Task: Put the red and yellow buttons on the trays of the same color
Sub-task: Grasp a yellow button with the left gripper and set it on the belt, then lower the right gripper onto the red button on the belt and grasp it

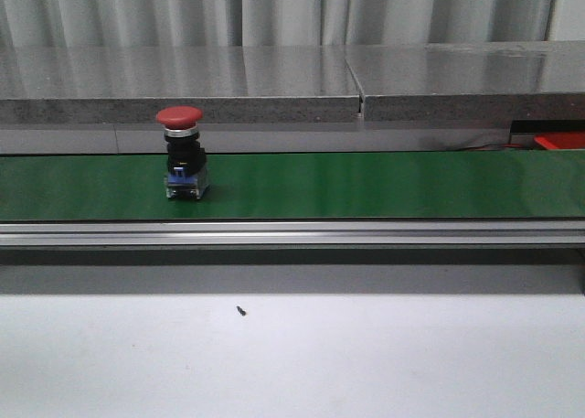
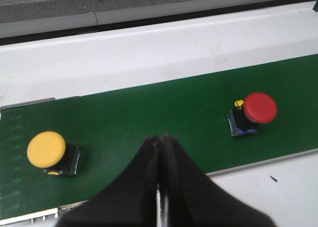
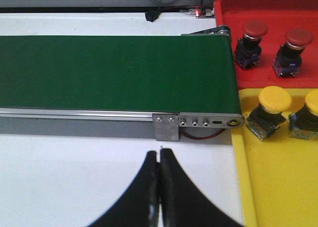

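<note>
Red button (image 1: 183, 153) upright on green conveyor belt (image 1: 366, 185), red tray (image 1: 561, 141) edge far right

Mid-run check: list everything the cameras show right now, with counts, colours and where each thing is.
conveyor belt: one, green, running across the table
red button on belt: one, upright on the belt
yellow button on belt: one, on the belt, apart from the red one
red tray: one, past the belt's end
red buttons in red tray: two
yellow tray: one, beside the red tray
yellow buttons in yellow tray: two
left gripper: shut, empty, over the belt
right gripper: shut, empty, near the belt's end
</note>
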